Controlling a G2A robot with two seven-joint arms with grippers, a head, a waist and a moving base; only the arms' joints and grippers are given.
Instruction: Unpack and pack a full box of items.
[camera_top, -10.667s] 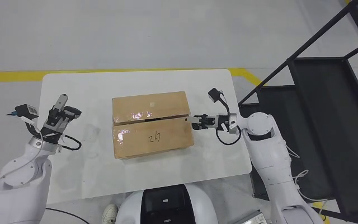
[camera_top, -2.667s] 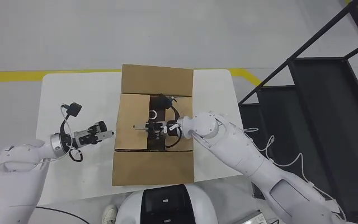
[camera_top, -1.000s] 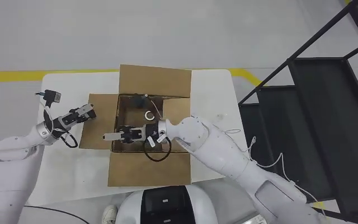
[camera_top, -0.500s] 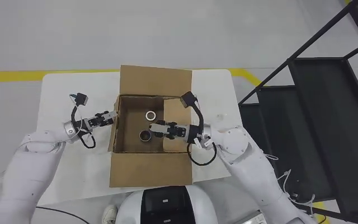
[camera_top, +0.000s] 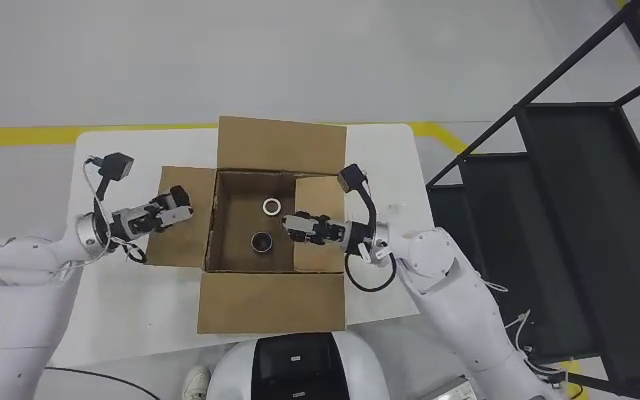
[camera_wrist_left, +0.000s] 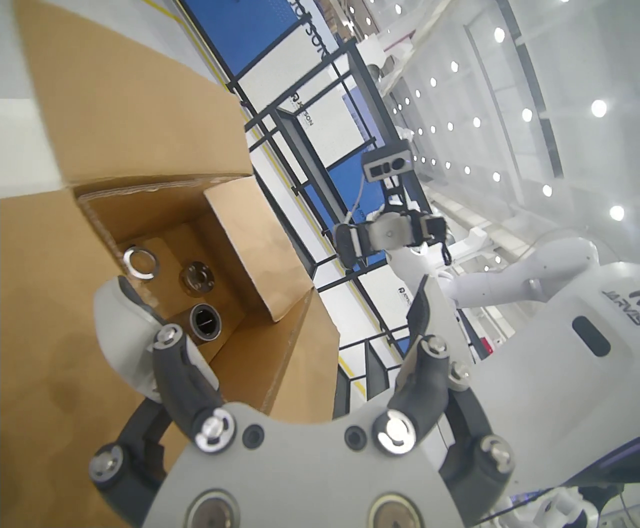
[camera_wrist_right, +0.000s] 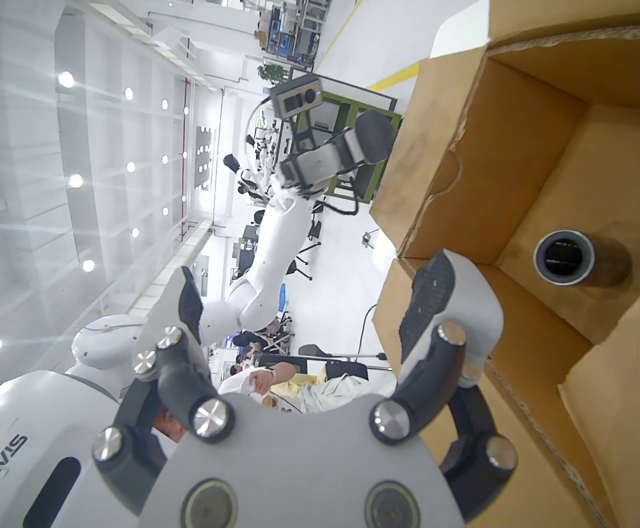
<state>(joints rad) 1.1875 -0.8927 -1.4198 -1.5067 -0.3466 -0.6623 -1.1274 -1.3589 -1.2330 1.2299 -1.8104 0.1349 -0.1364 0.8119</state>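
The open box (camera_top: 270, 300) sits mid-table with a ring (camera_top: 270, 206) and a dark cylinder (camera_top: 261, 242) inside, the left gripper (camera_top: 180, 203) at its left side and the right gripper (camera_top: 292, 225) at its right, each spread wide and empty.

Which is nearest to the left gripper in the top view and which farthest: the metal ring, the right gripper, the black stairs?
From the left gripper:
1. metal ring, on the floor of the box, rear part.
2. right gripper, over the box's right side.
3. black stairs, far off on the robot's right.
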